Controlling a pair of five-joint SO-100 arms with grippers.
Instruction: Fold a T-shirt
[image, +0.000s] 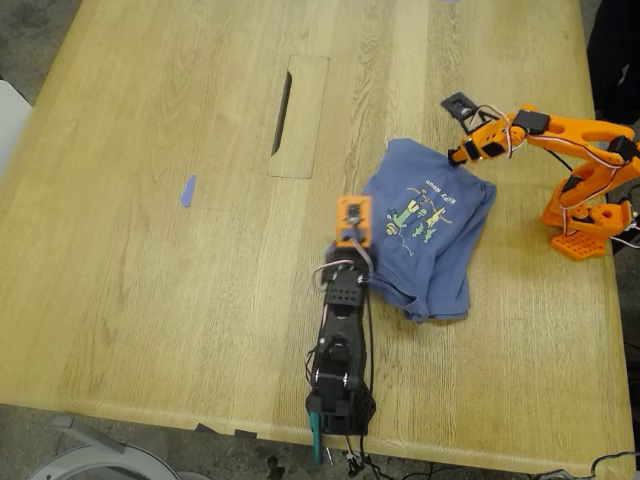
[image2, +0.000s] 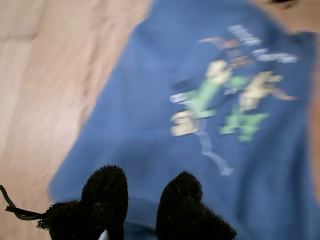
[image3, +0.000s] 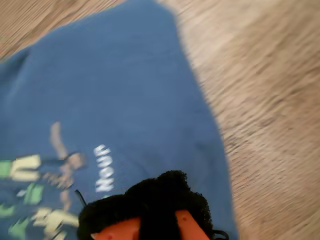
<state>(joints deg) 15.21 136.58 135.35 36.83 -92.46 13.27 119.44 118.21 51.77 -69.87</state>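
The T-shirt (image: 432, 230) lies mostly flat on the wooden table (image: 150, 280), print up, between my first gripper (image2: 142, 197), whose spread jaws straddle its near edge, and my second gripper (image: 470, 152), pinching the shirt's far edge by the lettering.

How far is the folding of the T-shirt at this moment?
Not begun, it seems: the T-shirt lies mostly flat with loose folds along one side, print up, not a neat fold. In hand: my first gripper is at one edge and my second gripper at the opposite edge near the lettering; neither grip is clear. Left: the folding itself.
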